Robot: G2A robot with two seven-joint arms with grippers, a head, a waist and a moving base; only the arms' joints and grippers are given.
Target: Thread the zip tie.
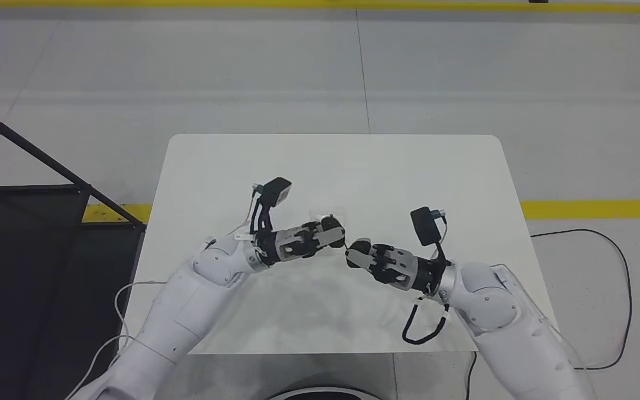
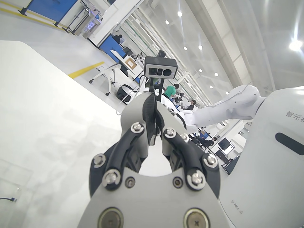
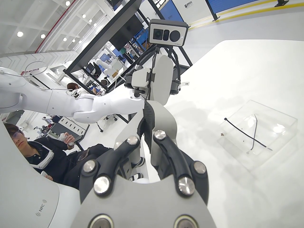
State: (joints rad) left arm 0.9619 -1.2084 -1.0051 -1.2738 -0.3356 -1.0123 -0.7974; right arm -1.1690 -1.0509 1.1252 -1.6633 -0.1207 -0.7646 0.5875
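Observation:
Over the middle of the white table (image 1: 420, 170) my two grippers meet tip to tip. A thin black zip tie (image 1: 345, 243) shows as a short dark strip between them. My left gripper (image 1: 337, 236) is shut, its black pads (image 2: 150, 110) pressed together on the tie. My right gripper (image 1: 353, 254) is shut too, pads (image 3: 149, 119) closed on the tie, whose end (image 3: 145, 102) rises toward the left gripper (image 3: 152, 81) just beyond. Most of the tie is hidden by the fingers.
A clear shallow tray (image 3: 285, 119) lies on the table beside the grippers, holding two crossed black zip ties (image 3: 247, 134). A corner of that tray (image 2: 11, 191) also lies near the left arm. A black frame (image 1: 40, 160) stands off the table's left edge.

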